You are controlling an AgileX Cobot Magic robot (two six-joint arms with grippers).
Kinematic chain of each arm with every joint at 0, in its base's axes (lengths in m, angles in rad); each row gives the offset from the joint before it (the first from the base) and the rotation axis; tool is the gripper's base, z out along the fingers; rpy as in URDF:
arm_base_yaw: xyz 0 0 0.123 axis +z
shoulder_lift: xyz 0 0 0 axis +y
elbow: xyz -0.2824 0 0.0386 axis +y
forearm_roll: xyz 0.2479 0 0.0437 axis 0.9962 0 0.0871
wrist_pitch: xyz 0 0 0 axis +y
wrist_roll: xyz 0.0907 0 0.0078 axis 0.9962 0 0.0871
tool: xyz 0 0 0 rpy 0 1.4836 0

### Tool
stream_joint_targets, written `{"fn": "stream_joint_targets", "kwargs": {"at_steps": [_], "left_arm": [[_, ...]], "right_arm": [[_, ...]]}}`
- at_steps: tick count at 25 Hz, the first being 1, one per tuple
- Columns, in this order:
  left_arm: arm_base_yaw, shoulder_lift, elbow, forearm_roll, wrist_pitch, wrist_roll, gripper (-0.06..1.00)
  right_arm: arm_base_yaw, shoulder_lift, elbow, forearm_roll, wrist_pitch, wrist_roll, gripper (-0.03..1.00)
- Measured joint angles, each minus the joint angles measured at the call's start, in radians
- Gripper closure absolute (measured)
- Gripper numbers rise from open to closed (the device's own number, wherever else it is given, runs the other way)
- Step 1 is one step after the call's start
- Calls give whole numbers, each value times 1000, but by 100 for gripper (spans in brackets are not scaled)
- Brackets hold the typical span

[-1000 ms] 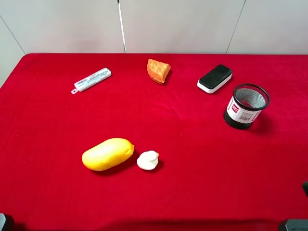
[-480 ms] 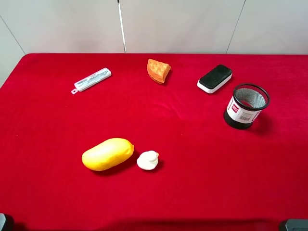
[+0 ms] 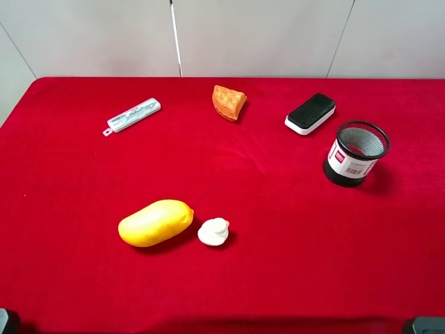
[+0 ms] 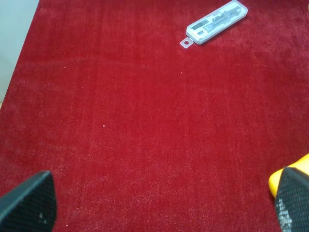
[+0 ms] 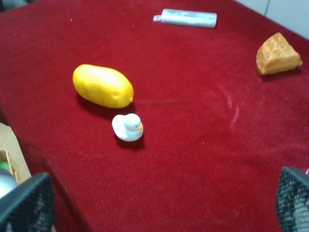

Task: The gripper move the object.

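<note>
The tiny white rubber duck (image 3: 213, 232) sits on the red cloth just right of the yellow mango (image 3: 155, 223), close to it. It also shows in the right wrist view (image 5: 128, 127), with an orange beak, far ahead of my right gripper (image 5: 159, 203). That gripper is open and empty, its black fingertips (image 5: 26, 205) wide apart. My left gripper (image 4: 159, 203) is open and empty over bare cloth; the mango's end (image 4: 294, 174) shows by one fingertip. The duck is out of the left wrist view. Neither claw shows in the high view.
An orange sponge wedge (image 3: 229, 102), a white flat case (image 3: 133, 115) and a black-and-white eraser (image 3: 310, 113) lie at the back. A black mesh cup (image 3: 356, 153) stands at the right. Dark arm parts (image 3: 423, 325) sit at the bottom corners.
A dark arm part at the right edge of the high view one second ago has gone out of view. The duck and the other objects have not moved.
</note>
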Motion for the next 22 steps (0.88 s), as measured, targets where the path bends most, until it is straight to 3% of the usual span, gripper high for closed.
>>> {"fn": "stream_joint_targets", "kwargs": {"at_steps": [4,8,22], "left_arm": [[0,0,0,0,0,0,5],[0,0,0,0,0,0,5],[0,0,0,0,0,0,5]], "right_arm": [[-48,-7,0,-1,0,0,27],[-179,-7,0,-1,0,0,27],[-772,-7,0,0,0,0,27]]}}
